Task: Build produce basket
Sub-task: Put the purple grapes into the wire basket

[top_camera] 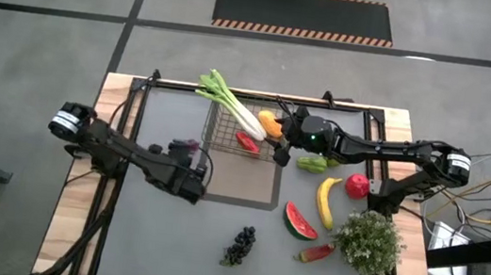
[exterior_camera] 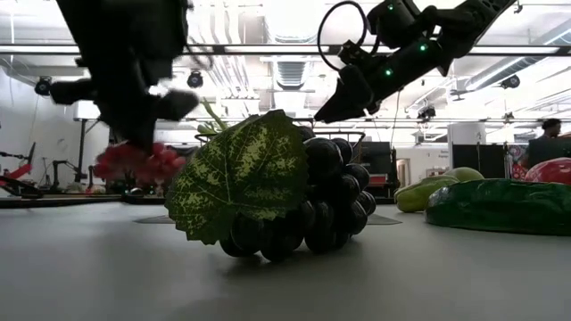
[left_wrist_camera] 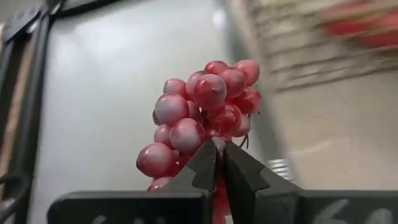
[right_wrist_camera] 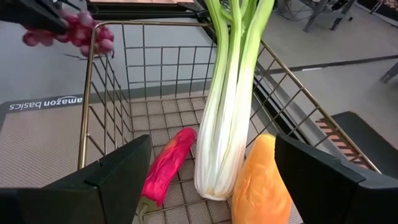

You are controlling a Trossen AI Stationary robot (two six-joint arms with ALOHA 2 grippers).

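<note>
Fingers of the left gripper [left_wrist_camera: 219, 163] are clamped on the stem of a red berry cluster [left_wrist_camera: 202, 118], lifted off the surface just beside the wire basket [right_wrist_camera: 186, 106]. Carry it level over the rim before releasing. Right gripper [right_wrist_camera: 208, 186] hovers over the basket, fingers apart, above leek [right_wrist_camera: 227, 93], red pepper [right_wrist_camera: 166, 163] and an orange piece [right_wrist_camera: 261, 180].

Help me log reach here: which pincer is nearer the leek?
Right. The right pincer hangs open over the basket beside the leek; the left pincer, shut on red grapes, sits outside it.
</note>
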